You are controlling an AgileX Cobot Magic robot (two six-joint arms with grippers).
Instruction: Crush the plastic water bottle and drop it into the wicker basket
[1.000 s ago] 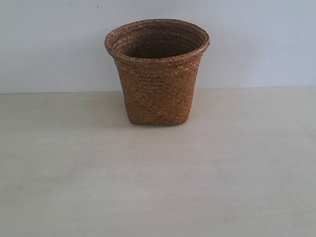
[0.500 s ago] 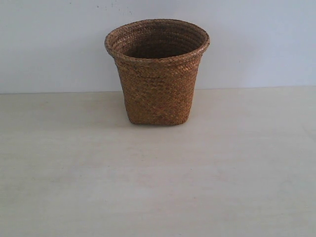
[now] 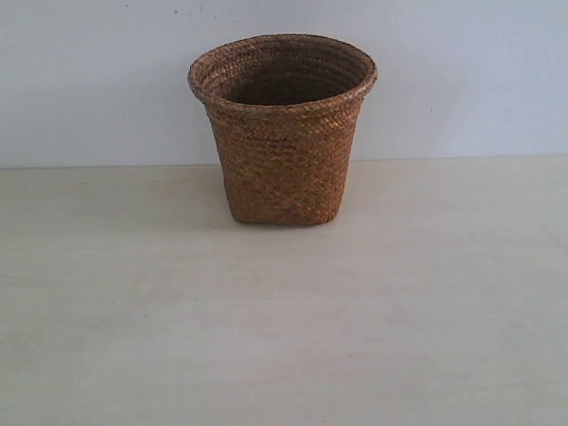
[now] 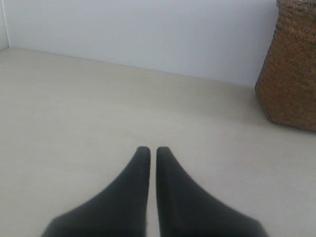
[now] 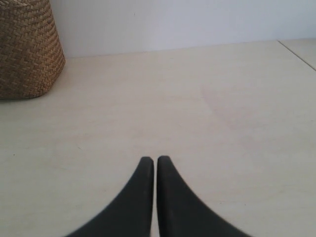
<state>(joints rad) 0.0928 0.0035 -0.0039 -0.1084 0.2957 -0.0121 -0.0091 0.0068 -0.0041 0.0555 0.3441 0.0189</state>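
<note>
The wicker basket (image 3: 282, 133) stands upright at the back middle of the pale table, brown and woven with a thick braided rim. Its side also shows in the left wrist view as the basket (image 4: 291, 69) and in the right wrist view as the basket (image 5: 27, 49). The plastic water bottle is out of view in every frame. My left gripper (image 4: 153, 150) is shut with nothing between its black fingers, held well above the bare table. My right gripper (image 5: 155, 160) is likewise shut and empty. Neither gripper shows in the exterior view.
A white wall (image 3: 461, 71) runs behind the basket along the table's back edge. The table's corner edge (image 5: 298, 52) shows in the right wrist view. A wall corner (image 4: 4, 29) shows in the left wrist view.
</note>
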